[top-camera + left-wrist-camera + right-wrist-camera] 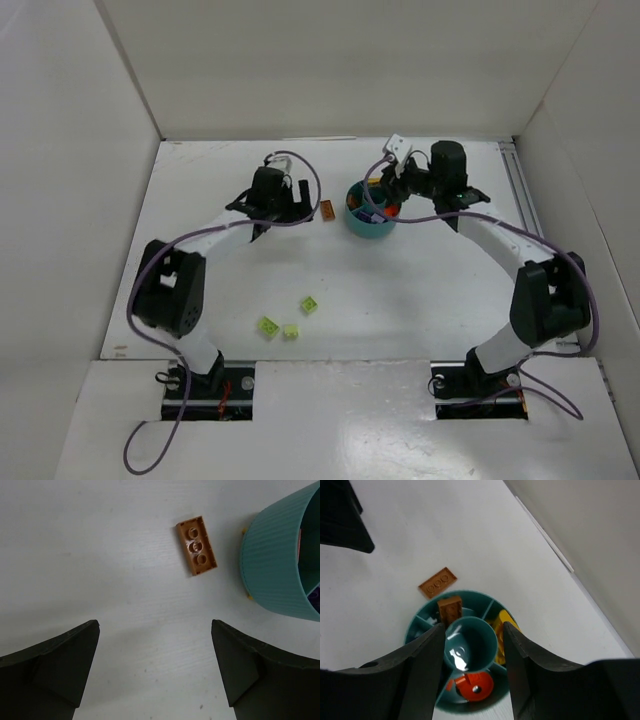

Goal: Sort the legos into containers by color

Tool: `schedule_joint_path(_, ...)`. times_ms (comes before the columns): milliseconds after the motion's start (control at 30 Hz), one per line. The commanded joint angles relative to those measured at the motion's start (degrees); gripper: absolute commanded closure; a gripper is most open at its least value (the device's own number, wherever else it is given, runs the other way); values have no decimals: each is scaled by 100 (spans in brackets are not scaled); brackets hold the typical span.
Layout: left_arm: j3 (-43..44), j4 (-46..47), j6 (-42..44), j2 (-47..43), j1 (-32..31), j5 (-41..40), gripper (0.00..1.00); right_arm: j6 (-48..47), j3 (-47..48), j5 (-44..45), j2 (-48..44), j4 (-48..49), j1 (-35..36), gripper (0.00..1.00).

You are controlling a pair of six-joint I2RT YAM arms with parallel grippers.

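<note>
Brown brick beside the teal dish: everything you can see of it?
A brown rectangular plastic lego brick lies flat on the white table, hollow underside up, three round tubes in a row. It sits just outside the round teal ribbed dish, clear of its wall. Nothing touches it; the open left gripper is short of it.

My white table carries a round teal dish toward its far side. A brown brick lies flat just left of the dish, not touching it. Nearer my bases, well apart from the dish, lie one lime green brick, a second green brick and a paler green brick just beside it.
</note>
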Motion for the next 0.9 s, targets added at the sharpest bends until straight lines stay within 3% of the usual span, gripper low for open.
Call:
schedule_joint_path(0, 976, 14, 1196, 789, 2, 721, 8, 192, -99, -208, -422, -370, -316, 45)
schedule_joint_path(167, 2776, -838, 1100, 2370, 55, 905, 13, -45, -406, 249, -1019, -1040, -493, 45)
schedule_joint_path(267, 3506, -1129, 249, 2968, 55, 905, 18, 15, -407, 592, -1213, -1304, -606, 44)
schedule_joint_path(400, 3834, -1472, -413, 3234, -199, 134, 20, 244, -512, 952, -1354, -1357, -607, 44)
schedule_joint_path(533, 4256, -1981, -877, 3507, -621, -1194, 22, 385, -679, 1312, -1539, -1304, -712, 44)
schedule_joint_path(767, 4696, -2431, -1757, 3963, -684, -1617, 26, 561, -970, 1418, -1847, -1304, -879, 44)
schedule_joint_path(867, 4854, -2500, -1872, 4104, -684, -1740, 33, 561, -1145, 1471, -2004, -1304, -941, 44)
